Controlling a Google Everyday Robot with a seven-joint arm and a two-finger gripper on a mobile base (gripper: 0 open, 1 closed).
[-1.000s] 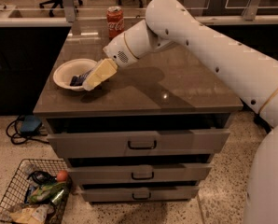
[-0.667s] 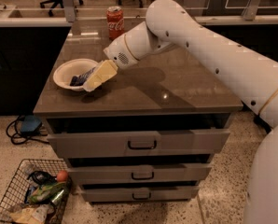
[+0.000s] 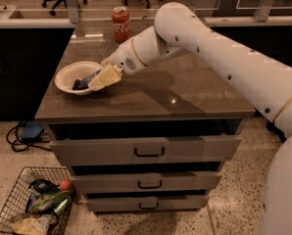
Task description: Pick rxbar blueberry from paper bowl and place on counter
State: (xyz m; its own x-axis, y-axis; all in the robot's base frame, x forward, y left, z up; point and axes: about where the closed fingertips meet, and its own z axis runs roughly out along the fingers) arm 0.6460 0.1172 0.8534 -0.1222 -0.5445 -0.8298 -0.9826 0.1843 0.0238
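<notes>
The paper bowl sits on the left part of the counter. The rxbar blueberry, dark navy with pale markings, lies inside the bowl. My gripper reaches down over the bowl's right rim, its pale fingers right at the bar's right end. The white arm comes in from the right across the counter.
A red soda can stands at the back of the counter. Grey drawers with black handles are below. A wire basket with items sits on the floor at lower left. A cable lies on the floor at left.
</notes>
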